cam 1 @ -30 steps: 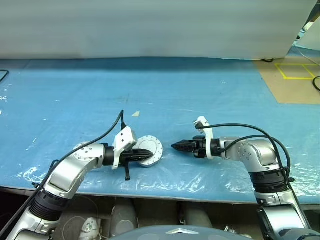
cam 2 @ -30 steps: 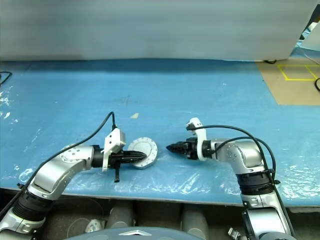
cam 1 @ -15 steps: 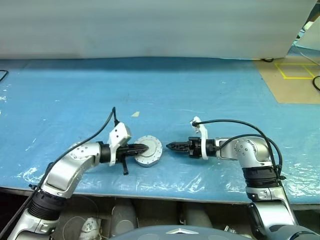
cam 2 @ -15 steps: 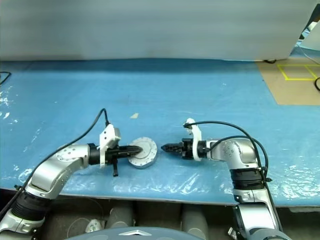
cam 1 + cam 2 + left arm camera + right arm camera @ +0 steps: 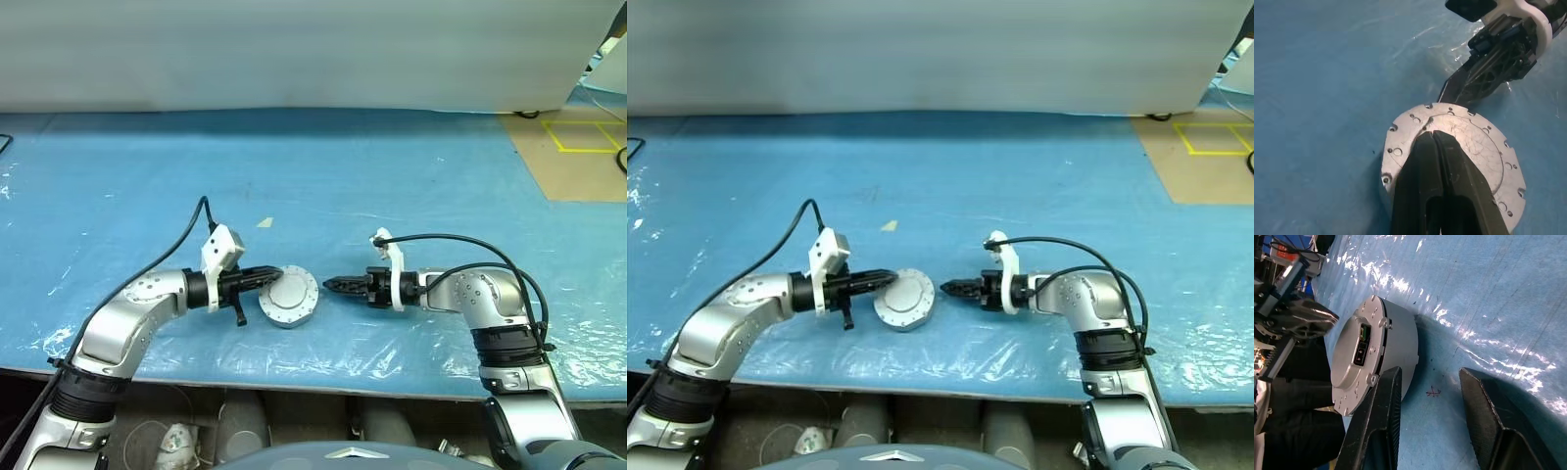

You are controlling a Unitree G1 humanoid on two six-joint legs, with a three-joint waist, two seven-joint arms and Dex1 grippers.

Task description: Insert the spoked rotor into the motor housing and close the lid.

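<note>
Risk of nudging the round silver lidded motor housing (image 5: 288, 298) across the blue-covered table (image 5: 411, 176): left hand (image 5: 277, 275) pinched together over lid, right hand (image 5: 329, 285) parted beside it, empty.

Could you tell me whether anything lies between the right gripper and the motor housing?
Nothing visible does. The right gripper, its fingers apart, points at the side of the lidded motor housing across bare blue table cover. The shut left gripper hovers over the lid.
</note>
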